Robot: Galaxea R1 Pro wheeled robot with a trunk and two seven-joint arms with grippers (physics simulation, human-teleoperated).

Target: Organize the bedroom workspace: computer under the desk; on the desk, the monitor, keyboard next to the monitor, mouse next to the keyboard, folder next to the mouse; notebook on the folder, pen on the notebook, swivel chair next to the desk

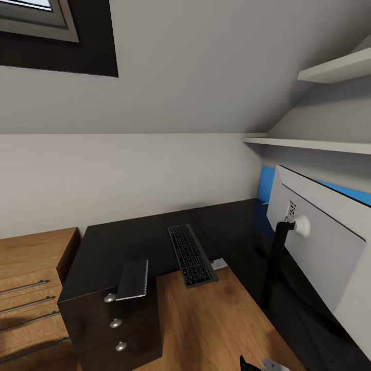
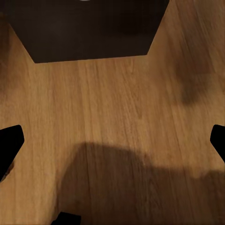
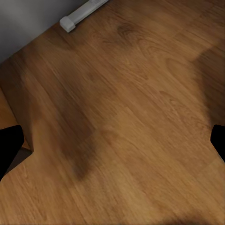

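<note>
The glossy black L-shaped desk [image 1: 129, 242] fills the corner. The black keyboard [image 1: 191, 255] lies on it, its near end sticking out past the edge. A dark spiral-bound notebook [image 1: 134, 279] hangs over the desk edge above the drawers [image 1: 116, 323]. The monitor [image 1: 319, 242] stands on the right wing on a black stand [image 1: 274, 263], its pale grey back towards me. My left gripper [image 2: 112, 140] and right gripper [image 3: 112, 143] are both open over bare wood floor, holding nothing. The computer, mouse, folder, pen and swivel chair are out of view.
A low light-wood cabinet [image 1: 31, 288] stands left of the desk. White shelves [image 1: 309, 144] run above the monitor, and a blue panel [image 1: 265, 184] sits behind it. The drawer unit's dark base [image 2: 93, 28] is near the left gripper. A white skirting [image 3: 82, 11] lies near the right gripper.
</note>
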